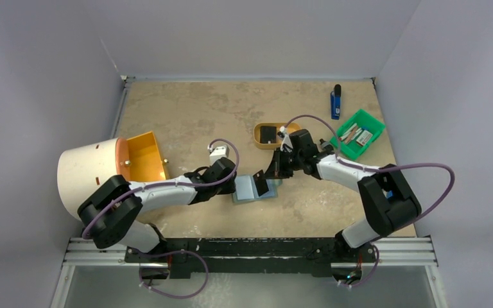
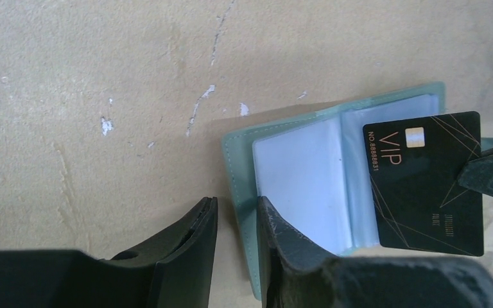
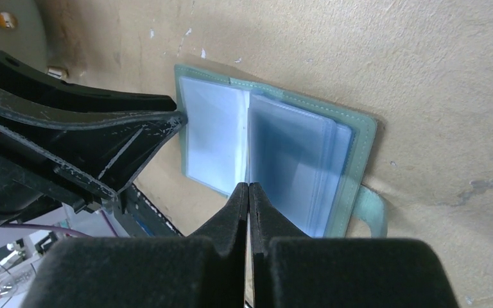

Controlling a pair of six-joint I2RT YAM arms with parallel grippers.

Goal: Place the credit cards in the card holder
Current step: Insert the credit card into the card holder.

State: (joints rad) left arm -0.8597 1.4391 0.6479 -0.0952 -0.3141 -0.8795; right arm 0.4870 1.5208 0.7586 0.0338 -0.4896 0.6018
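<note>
With the right gripper [image 3: 249, 192] clamped on the black VIP card [image 2: 423, 186] over the card holder [image 2: 237, 154] lying open mid-table, ease the card squarely into a clear sleeve [image 2: 302, 179] while the left gripper [image 2: 234, 202], jaws narrow astride the cover's 9 o'clock edge (grip unclear), steadies it.

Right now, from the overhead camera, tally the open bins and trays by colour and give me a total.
Orange bin: 1
Tan oval tray: 1
Green bin: 1
Total: 3
</note>
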